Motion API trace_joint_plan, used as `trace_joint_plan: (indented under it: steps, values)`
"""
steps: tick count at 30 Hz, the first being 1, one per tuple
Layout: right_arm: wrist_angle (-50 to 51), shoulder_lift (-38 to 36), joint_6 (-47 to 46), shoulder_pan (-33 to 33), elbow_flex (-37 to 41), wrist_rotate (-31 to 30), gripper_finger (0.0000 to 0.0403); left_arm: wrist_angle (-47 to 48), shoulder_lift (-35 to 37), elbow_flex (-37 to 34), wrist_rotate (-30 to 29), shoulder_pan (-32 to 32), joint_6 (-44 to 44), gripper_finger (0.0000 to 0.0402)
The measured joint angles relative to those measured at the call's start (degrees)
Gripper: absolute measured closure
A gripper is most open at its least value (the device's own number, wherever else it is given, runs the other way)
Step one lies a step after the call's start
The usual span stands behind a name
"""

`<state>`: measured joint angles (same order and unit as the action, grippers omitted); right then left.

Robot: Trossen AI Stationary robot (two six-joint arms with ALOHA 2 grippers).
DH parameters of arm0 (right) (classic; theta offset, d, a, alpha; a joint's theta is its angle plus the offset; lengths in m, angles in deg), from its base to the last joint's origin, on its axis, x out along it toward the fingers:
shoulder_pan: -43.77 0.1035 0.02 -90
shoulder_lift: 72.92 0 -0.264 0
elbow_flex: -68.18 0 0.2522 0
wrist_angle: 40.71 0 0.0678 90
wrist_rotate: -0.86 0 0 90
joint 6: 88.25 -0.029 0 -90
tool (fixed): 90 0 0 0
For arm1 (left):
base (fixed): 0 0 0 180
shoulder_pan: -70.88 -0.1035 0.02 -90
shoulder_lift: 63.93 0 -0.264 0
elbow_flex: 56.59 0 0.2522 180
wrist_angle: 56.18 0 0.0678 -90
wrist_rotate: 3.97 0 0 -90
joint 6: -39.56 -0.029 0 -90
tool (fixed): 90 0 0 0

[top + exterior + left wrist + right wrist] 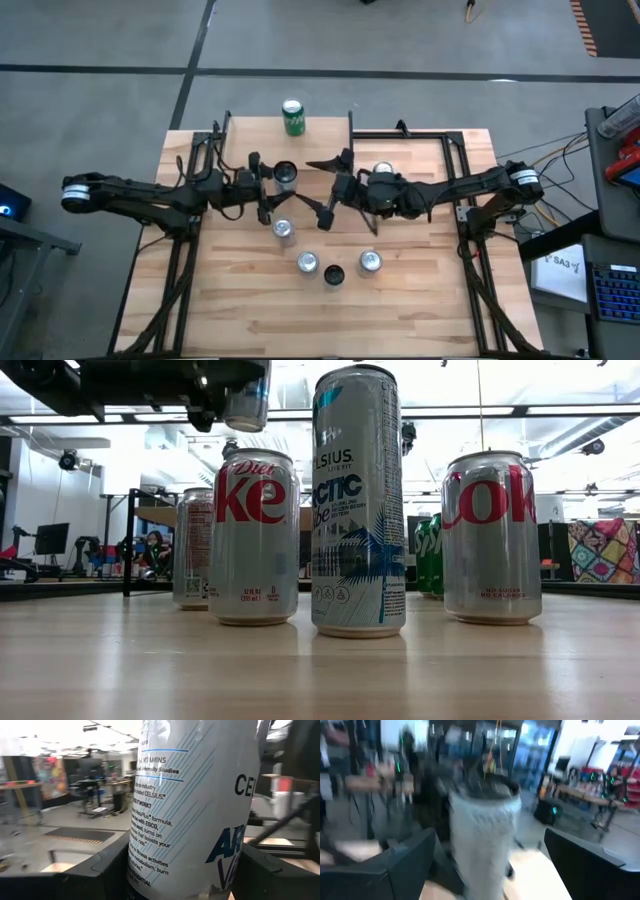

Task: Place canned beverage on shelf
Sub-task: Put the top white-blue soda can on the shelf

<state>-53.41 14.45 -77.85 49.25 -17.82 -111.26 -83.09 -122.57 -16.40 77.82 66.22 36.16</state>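
Left gripper [270, 187] clamped on a white Celsius can [195, 805]; jaws closed on both sides of it, can upright, top showing at [285, 174]. In low view held can [246, 400] hangs well above the desk [420, 300], clear of the standing cans.

Landmark: the shelf [330, 128], at the desk's far edge, between the two arms' bases.
- Green can [293, 116] upright on the shelf, about the middle of its width.
- Held can on the near side of the shelf, about level with its middle, not on it.
- Right gripper [318, 190] on the near side of the shelf, about level with its right part, jaws wide apart, nothing between them. Right wrist view: a blurred silver can [485, 835] ahead of the open jaws, not touching either finger.
- Silver can [383, 171] near the shelf's right part, beside the right arm's wrist.
- Four more cans further toward the near side from the shelf, loose cluster mid-desk: silver can [283, 230], silver can [307, 263], dark-topped can [334, 275], silver can [370, 262].

Low view: Diet Coke can [253, 537], tall Celsius can [358, 500] and another Coke can [492, 537] upright on the desk, standing apart from each other; green can partly visible behind [430, 555].
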Motion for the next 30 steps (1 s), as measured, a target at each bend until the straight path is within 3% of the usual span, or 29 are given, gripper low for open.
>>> trace_joint_plan:
  steps: [4, 13, 24, 30]
  values:
    - [-5.55, 1.03, -0.79, -0.24, 1.54, 1.27, 0.0039, -0.13, -0.62, 0.04, -2.43, -0.06, -0.24, 0.0158]
    - [-11.57, 5.36, -2.95, -2.82, 1.30, 1.08, 0.0039, -0.91, -1.58, 0.92, -2.10, -0.02, -0.29, 0.0157]
    - [-11.60, 11.56, 0.72, -4.37, -5.35, 3.05, 0.0040, -1.50, -2.57, 0.98, -1.79, -0.02, 0.02, 0.0155]
    - [-10.70, 11.63, -0.34, -4.39, -6.07, 3.07, 0.0097, -1.28, -2.46, 0.98, -1.77, -0.02, 0.24, 0.0154]
